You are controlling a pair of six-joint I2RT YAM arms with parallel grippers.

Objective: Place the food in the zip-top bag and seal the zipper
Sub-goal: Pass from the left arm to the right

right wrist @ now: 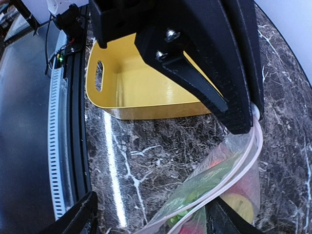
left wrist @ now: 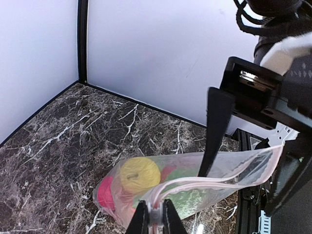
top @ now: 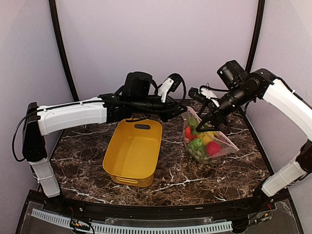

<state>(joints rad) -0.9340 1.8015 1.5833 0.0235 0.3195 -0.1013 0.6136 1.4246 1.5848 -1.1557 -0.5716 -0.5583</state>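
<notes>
Left gripper (left wrist: 155, 218) is clamped on the pink zipper (left wrist: 195, 184) at one end of the bag (left wrist: 246, 168), right gripper (top: 210, 124) gapes wide open just past it, all the food (left wrist: 140, 174) I can see sits in the bag below, so only sealing looks left.

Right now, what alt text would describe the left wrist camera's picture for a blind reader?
The left gripper pinches the pinkish zipper at one end of a clear zip-top bag on a dark marble table, a yellow lemon and other toy food inside.
</notes>
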